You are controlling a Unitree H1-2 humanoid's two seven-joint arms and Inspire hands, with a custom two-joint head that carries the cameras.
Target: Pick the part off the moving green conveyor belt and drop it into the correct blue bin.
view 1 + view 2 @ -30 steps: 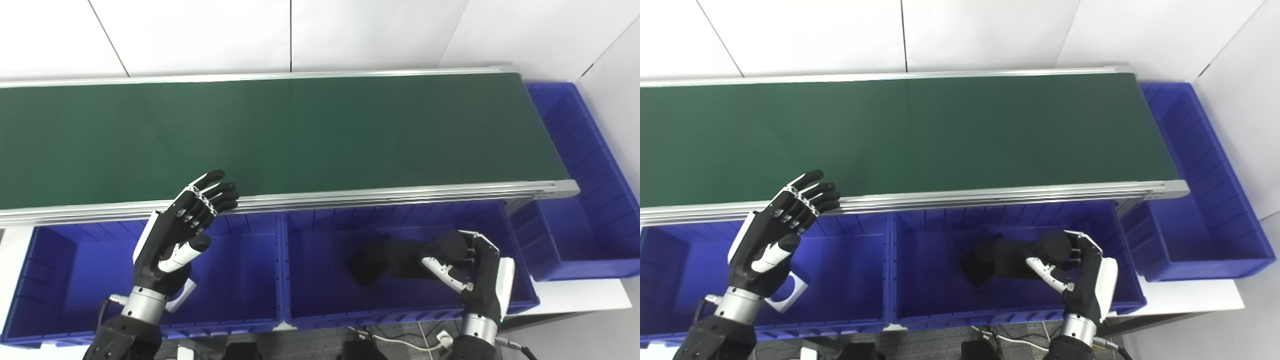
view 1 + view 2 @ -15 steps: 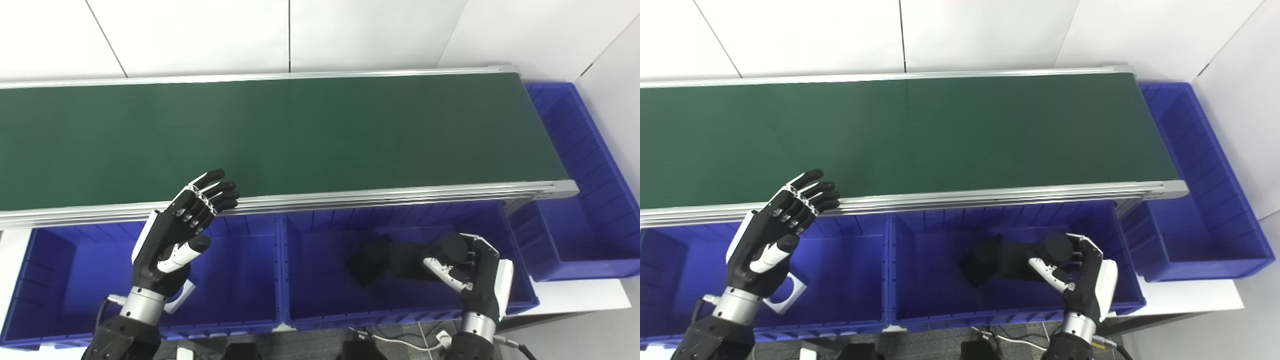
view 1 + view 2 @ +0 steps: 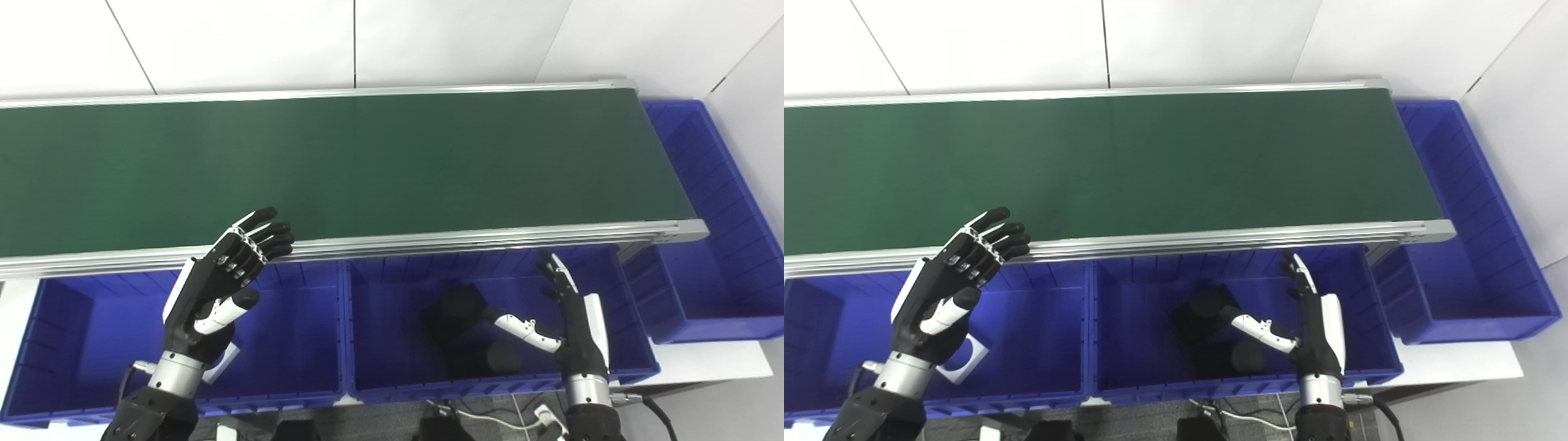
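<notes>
The green conveyor belt (image 3: pixel 367 165) carries no part. My right hand (image 3: pixel 576 321) is open and upright over the right end of the middle blue bin (image 3: pixel 490 387), fingers spread, holding nothing. On that bin's floor, left of the hand, lie two black parts: a black round part (image 3: pixel 497 358) by the front wall and another black part (image 3: pixel 452 306) behind it. My left hand (image 3: pixel 214 288) is open above the left blue bin (image 3: pixel 73 343), its fingertips close to the belt's front rail. A white part (image 3: pixel 966 358) lies in the left bin, partly hidden by that hand.
A third blue bin (image 3: pixel 723 257) stands past the belt's right end, along the white wall. The belt's aluminium front rail (image 3: pixel 459 240) overhangs the back of the two near bins. Cables lie on the floor below the bins.
My right hand has gone from shut on a black round part to open with fingers raised. The part now lies on the middle bin's floor. The left hand has not moved.
</notes>
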